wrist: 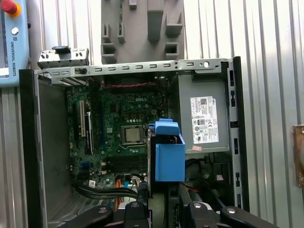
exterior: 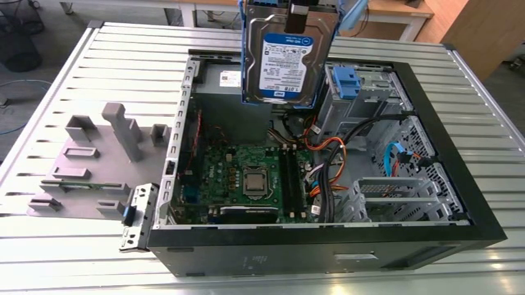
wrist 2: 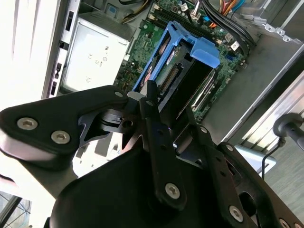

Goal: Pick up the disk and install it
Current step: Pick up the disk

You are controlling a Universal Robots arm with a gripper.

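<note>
One table [exterior: 49,258] of pale, ribbed metal slats carries everything. Beyond its far edge lies a grey floor, with a black wire basket [exterior: 18,37] at the exterior view's left and a wooden panel [exterior: 484,31] at its right.

At the exterior view's left, a matte grey fixture plate [exterior: 82,172] sits on the slats, with blocky uprights and rectangular pockets. Just beside it lies the open computer case [exterior: 328,258], black and boxy with its side off. A bare-steel bracket [exterior: 135,215] is swung out at its near left corner.

Inside the case, a green motherboard [exterior: 246,178] lies flat with a square, shiny processor [exterior: 256,181] at its middle. A grey power-supply box [exterior: 217,83] fills the far left corner. Right of the board run bundles of black, orange and blue cables [exterior: 328,160]. Further right are a blue plastic latch [exterior: 345,80] on a bare-metal bay and a slotted metal cage [exterior: 394,196].

The disk [exterior: 287,58] hangs in the air above the far side of the case. It is upright, with its white-and-blue label toward the exterior camera and blue rails along its edges, and it touches nothing below. The gripper [exterior: 296,23] is clenched on the disk's upper edge, with one black finger lying over the silver top. In the second wrist view the black fingers [wrist 2: 154,123] pinch the disk edge-on — the motherboard lies beneath it.
</note>
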